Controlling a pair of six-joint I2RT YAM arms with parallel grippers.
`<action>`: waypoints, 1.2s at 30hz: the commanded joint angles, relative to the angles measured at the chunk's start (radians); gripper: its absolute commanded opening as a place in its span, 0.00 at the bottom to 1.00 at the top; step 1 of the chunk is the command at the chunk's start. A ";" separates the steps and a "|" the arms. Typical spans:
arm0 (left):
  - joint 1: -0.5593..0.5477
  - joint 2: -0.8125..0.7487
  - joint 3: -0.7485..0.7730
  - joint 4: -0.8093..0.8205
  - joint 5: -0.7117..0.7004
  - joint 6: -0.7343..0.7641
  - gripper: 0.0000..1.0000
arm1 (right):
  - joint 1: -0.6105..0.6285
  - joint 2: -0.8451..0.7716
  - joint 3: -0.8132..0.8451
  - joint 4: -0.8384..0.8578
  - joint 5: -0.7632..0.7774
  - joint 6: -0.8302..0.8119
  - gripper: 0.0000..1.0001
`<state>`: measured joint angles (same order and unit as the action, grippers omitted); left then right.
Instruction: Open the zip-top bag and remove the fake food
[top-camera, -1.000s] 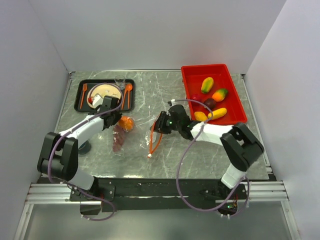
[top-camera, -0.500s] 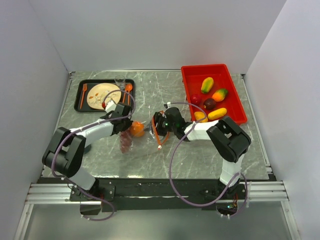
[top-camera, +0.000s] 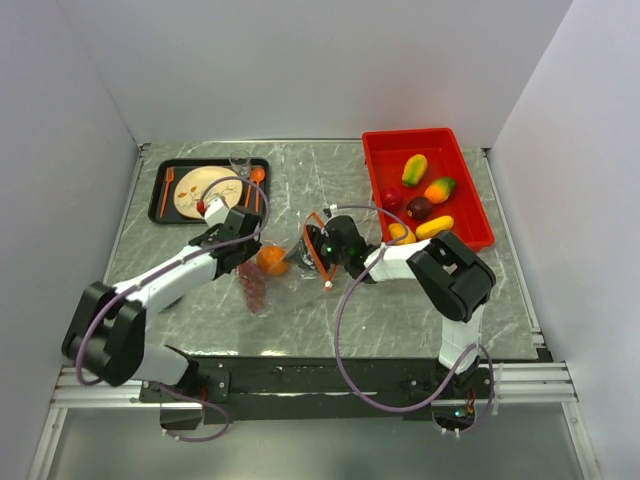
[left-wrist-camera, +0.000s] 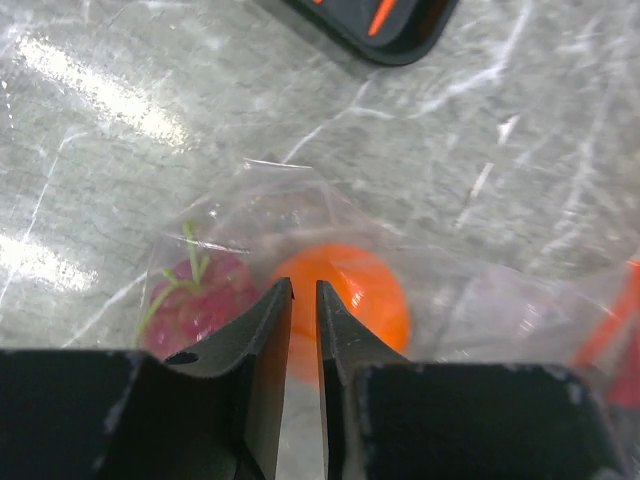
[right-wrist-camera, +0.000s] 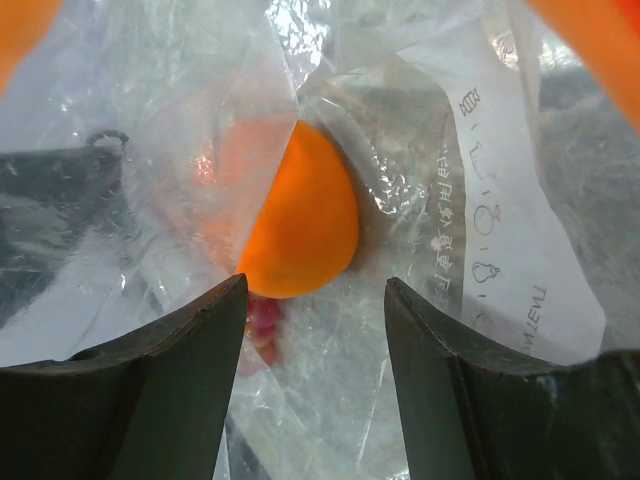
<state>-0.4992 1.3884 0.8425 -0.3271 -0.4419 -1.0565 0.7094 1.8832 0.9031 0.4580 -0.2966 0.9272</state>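
The clear zip-top bag (top-camera: 290, 268) lies mid-table with its orange-red zipper strip (top-camera: 318, 257) toward my right arm. Fake food inside it: an orange fruit (top-camera: 272, 260) and pinkish grapes (top-camera: 252, 288). My left gripper (left-wrist-camera: 303, 290) is nearly shut and empty, right above the orange fruit (left-wrist-camera: 350, 300) and grapes (left-wrist-camera: 195, 305). My right gripper (right-wrist-camera: 315, 285) is open at the bag's mouth, with its jaws wide apart. It faces the orange fruit (right-wrist-camera: 305, 220) through crinkled plastic (right-wrist-camera: 450, 180) and grips nothing.
A red bin (top-camera: 412, 133) at the back right holds several loose fruits, among them a mango (top-camera: 414, 170) and a yellow one (top-camera: 433, 227). A black tray (top-camera: 160, 190) with a beige plate (top-camera: 205, 188) and orange cutlery stands at the back left.
My left gripper has drawn the bag and its fruit to the right, toward the right arm. The right gripper has opened wide and let go of the zipper edge.
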 joint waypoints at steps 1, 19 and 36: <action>-0.016 -0.077 -0.035 -0.018 0.005 0.010 0.22 | 0.010 0.017 0.029 0.047 0.014 -0.002 0.64; -0.007 0.050 -0.060 0.152 0.111 0.018 0.18 | 0.035 0.053 0.097 0.027 0.045 0.001 0.66; 0.037 0.100 0.018 0.168 0.069 0.058 0.17 | 0.036 0.131 0.203 -0.062 0.157 -0.027 0.77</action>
<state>-0.4675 1.4986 0.8204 -0.1795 -0.3489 -1.0107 0.7383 2.0018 1.0794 0.4023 -0.1871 0.9180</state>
